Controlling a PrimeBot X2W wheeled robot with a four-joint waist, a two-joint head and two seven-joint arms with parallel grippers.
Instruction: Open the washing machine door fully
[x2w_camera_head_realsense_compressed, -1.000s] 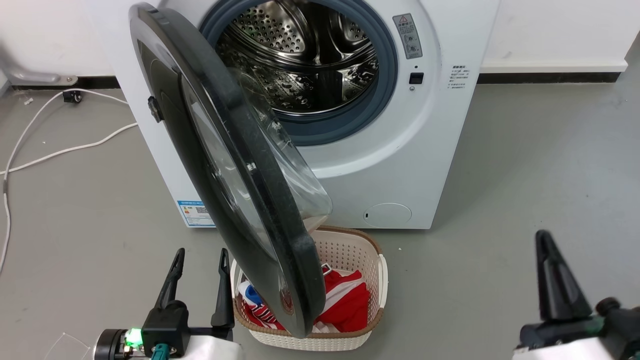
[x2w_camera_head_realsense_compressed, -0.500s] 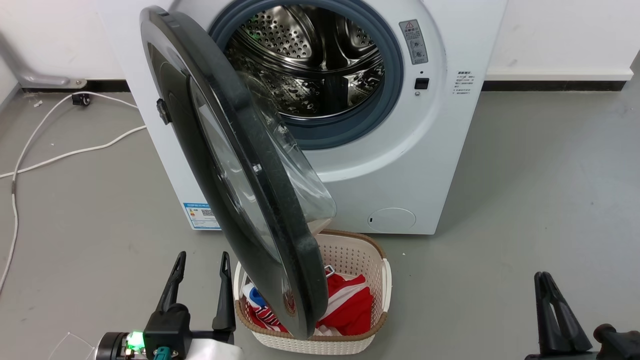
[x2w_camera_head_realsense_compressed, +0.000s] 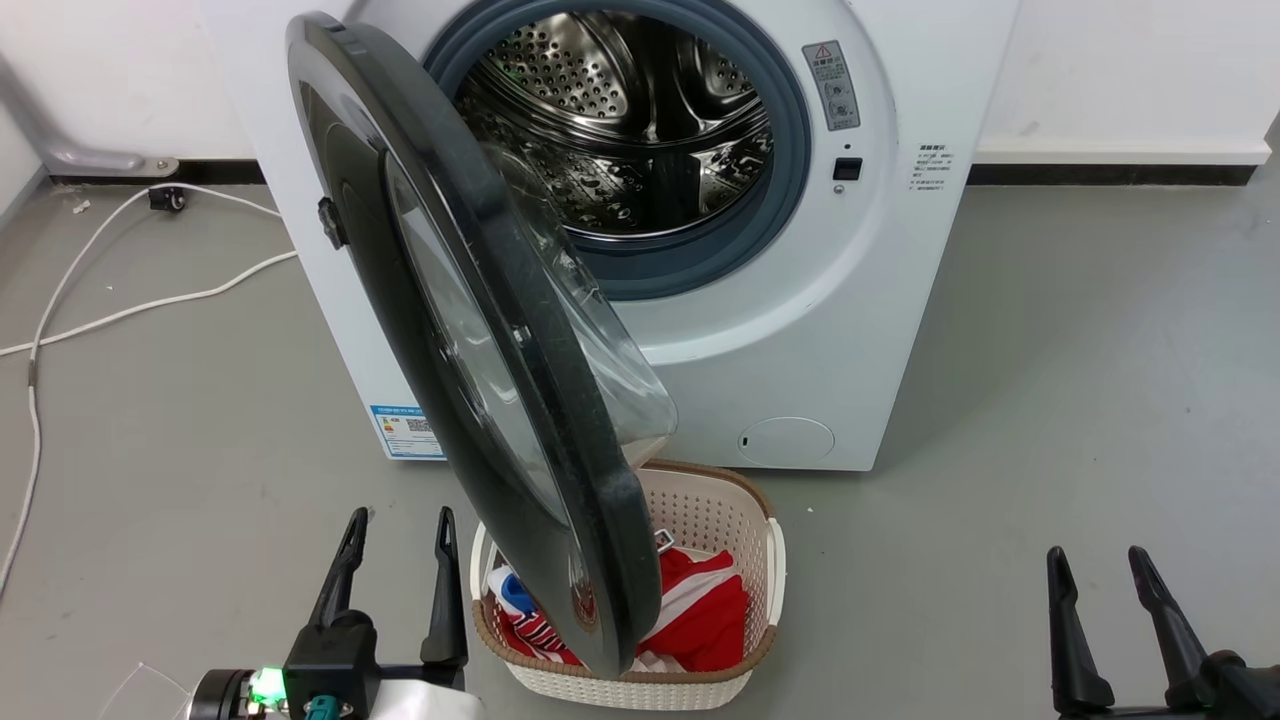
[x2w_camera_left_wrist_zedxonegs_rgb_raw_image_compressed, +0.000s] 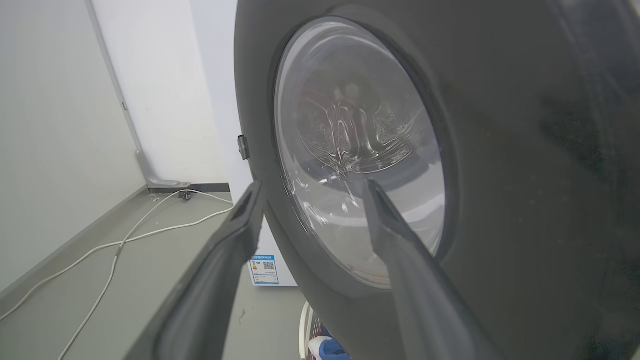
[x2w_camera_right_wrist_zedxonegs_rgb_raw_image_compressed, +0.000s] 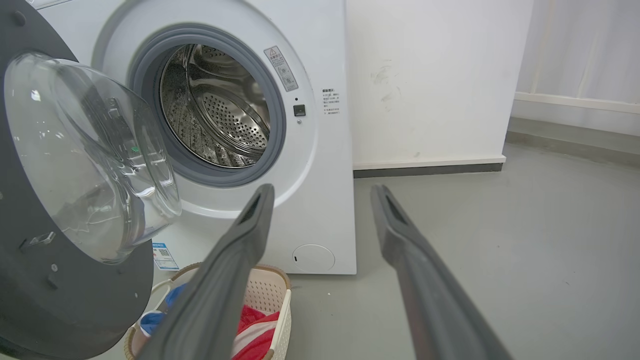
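The white washing machine stands against the wall with its steel drum exposed. The washing machine door, black-rimmed with a clear glass bowl, hangs from the left hinge and swings out toward me, roughly square to the washer's front. My left gripper is open at the lower left, just left of the door's lower edge. In the left wrist view its fingers point at the door's outer face, holding nothing. My right gripper is open at the lower right, far from the door. The right wrist view shows the door's glass bowl.
A white laundry basket with red and blue clothes sits on the floor under the door's lower edge. A white cable trails over the grey floor at the left. Open floor lies right of the washer.
The right gripper has sunk lower in the head view, and both its fingers now show spread apart. The view shifted slightly. The door and the left gripper look unchanged.
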